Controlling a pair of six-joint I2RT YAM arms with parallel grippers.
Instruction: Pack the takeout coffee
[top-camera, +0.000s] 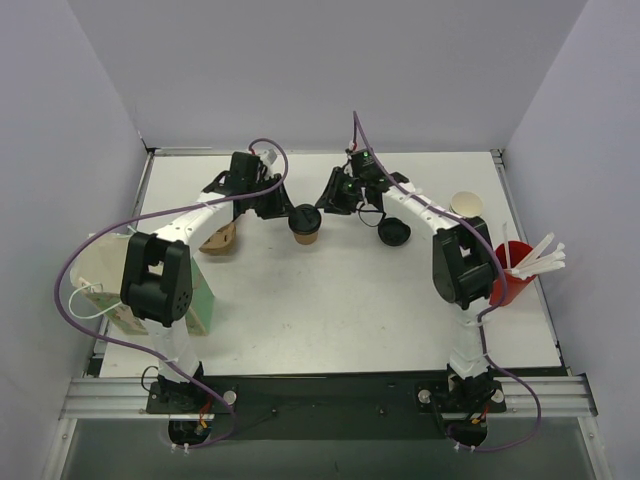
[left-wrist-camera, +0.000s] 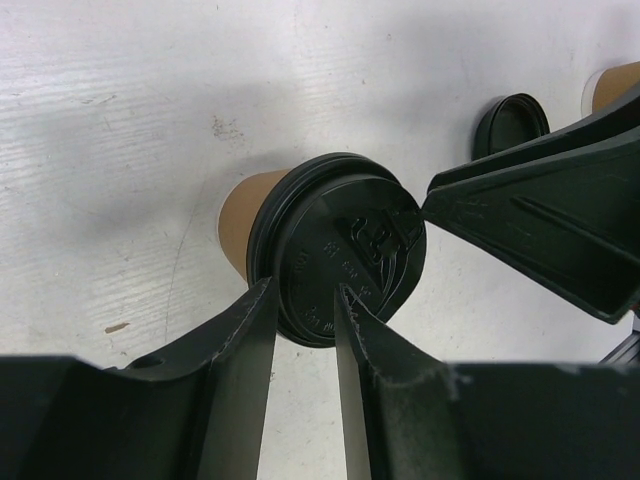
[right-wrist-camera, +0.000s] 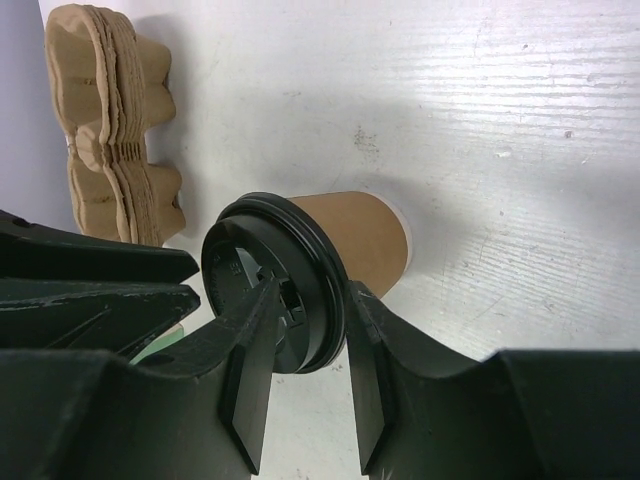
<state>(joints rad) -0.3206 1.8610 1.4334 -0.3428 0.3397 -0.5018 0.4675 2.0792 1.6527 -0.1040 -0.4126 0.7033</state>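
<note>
**Two claws on one lidded cup**

Left claw (left-wrist-camera: 305, 330): jaws narrowly parted at the lid rim (left-wrist-camera: 340, 262), not clamped. Cup (top-camera: 305, 226) stands at 12 o'clock on the tabletop (top-camera: 340, 300), between the claws. Likely light, with thin crushable walls and a slick lid that could pop; grip low on the body. Right claw (right-wrist-camera: 308, 345): jaws straddling the lid edge; contact unclear. Carriers (right-wrist-camera: 115, 125) stacked at 10 o'clock, spare lid (top-camera: 393, 233) at 1, red straw cup (top-camera: 512, 280) at 3. The claws crowd each other.

White table (top-camera: 330, 300), takeout coffee (top-camera: 305, 224), loose black lid (top-camera: 394, 234), stacked pulp carriers (top-camera: 220, 240), red cup (top-camera: 510, 285)
</note>
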